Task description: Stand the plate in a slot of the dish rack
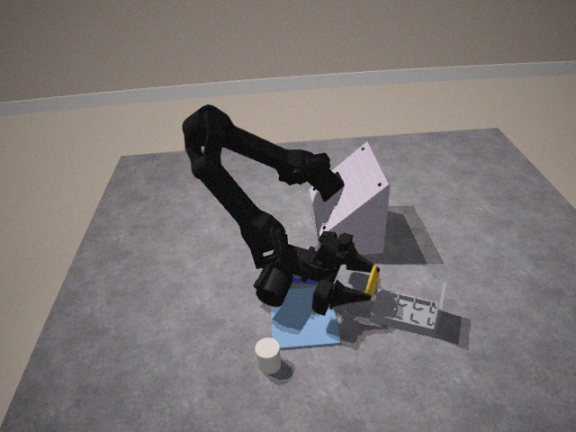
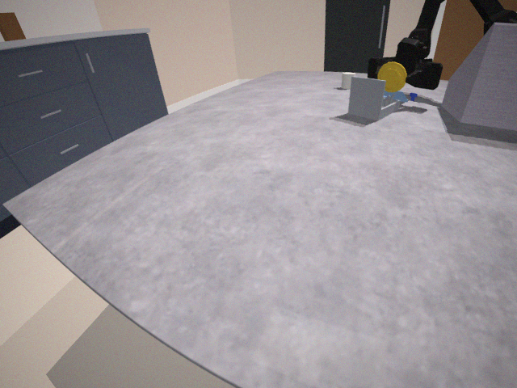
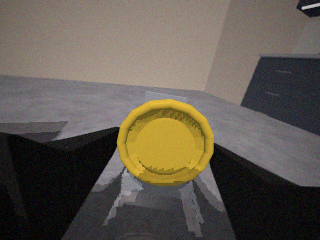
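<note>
A yellow plate (image 1: pixel 372 280) (image 2: pixel 392 76) (image 3: pixel 166 142) is held upright between my gripper's fingers. My gripper (image 1: pixel 371 283) (image 3: pixel 165 140) is shut on the plate and holds it at its two side edges. The plate hangs just above the near end of the grey dish rack (image 1: pixel 415 312) (image 2: pixel 366 99), whose rails (image 3: pixel 125 192) show below the plate in the wrist view. In the top view the plate is edge-on, left of the rack's slots. I cannot tell if the plate touches the rails.
A light blue mat (image 1: pixel 307 335) (image 2: pixel 398 98) lies under the arm. A white cup (image 1: pixel 267 355) (image 2: pixel 346 80) stands in front of it. A large grey wedge block (image 1: pixel 358 200) (image 2: pixel 484 91) stands behind the rack. A blue spoon (image 2: pixel 412 95) lies near the mat. A dark cabinet (image 2: pixel 62 100) stands off the table.
</note>
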You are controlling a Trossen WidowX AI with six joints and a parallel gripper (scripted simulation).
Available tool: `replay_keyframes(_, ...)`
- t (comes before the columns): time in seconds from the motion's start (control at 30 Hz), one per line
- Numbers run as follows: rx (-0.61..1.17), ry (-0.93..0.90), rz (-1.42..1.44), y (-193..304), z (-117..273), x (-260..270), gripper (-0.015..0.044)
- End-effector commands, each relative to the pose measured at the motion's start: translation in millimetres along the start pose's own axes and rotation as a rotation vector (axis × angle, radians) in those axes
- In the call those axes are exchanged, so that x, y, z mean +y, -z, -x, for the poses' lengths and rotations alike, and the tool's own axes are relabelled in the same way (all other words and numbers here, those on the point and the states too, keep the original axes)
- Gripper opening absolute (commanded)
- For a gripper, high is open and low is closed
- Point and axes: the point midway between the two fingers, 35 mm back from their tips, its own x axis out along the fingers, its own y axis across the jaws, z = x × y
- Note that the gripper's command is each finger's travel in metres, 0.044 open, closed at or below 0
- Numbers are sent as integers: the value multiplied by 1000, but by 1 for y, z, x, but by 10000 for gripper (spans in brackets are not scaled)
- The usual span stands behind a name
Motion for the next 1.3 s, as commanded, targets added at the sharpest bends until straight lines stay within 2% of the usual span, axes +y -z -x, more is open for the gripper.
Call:
replay_keyframes(0.0, -8, 3, 8, -1, 0, 1, 0)
replay_keyframes(0.87, -6, 13, 25, -4, -39, -1, 0)
replay_keyframes(1.27, -9, 19, 37, -4, -43, 0, 0)
